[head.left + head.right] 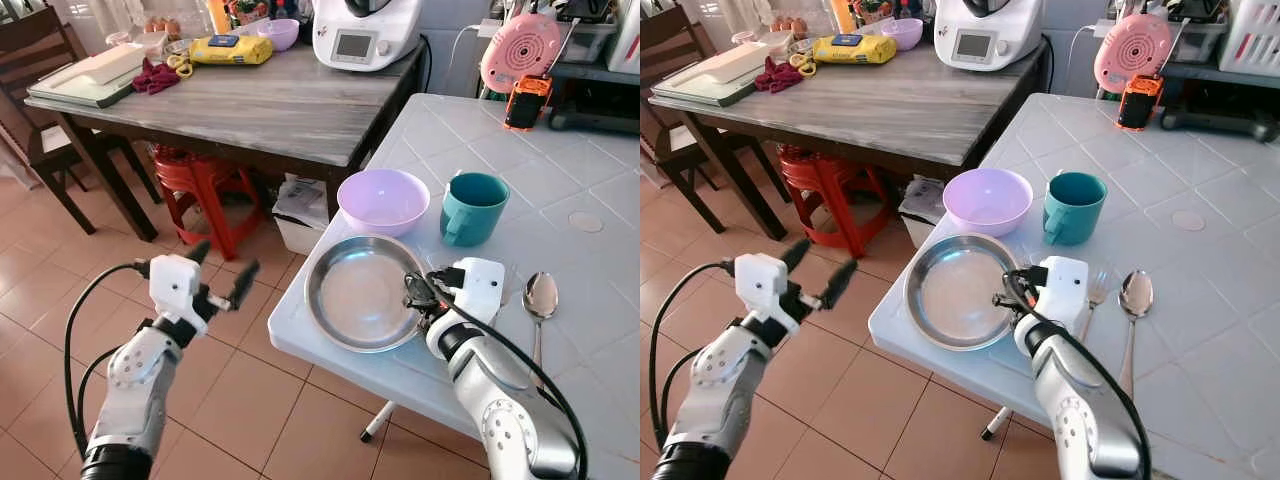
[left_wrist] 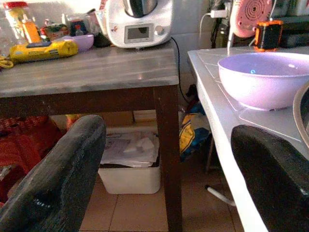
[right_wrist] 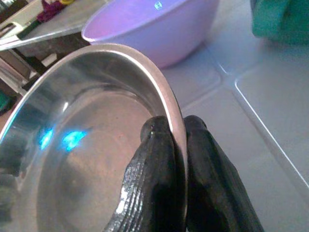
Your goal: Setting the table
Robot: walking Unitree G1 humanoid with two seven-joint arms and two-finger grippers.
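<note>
A steel plate (image 1: 355, 290) is held tilted up over the near left corner of the white tiled table (image 1: 560, 200). My right gripper (image 1: 417, 293) is shut on its right rim (image 3: 175, 123), one finger inside and one outside. Behind the plate stand a lilac bowl (image 1: 384, 199) and a teal mug (image 1: 472, 207). A spoon (image 1: 539, 301) lies to the right of my right wrist, and a fork (image 1: 1095, 295) shows beside it. My left gripper (image 1: 218, 270) hangs open over the floor left of the table, holding nothing.
A grey wooden table (image 1: 260, 100) with a white kitchen machine (image 1: 365, 32), a yellow packet (image 1: 230, 49) and a second lilac bowl (image 1: 279, 33) stands behind. A red stool (image 1: 200, 185) and a white bin (image 1: 300, 215) sit beneath it. A pink appliance (image 1: 520, 50) stands far right.
</note>
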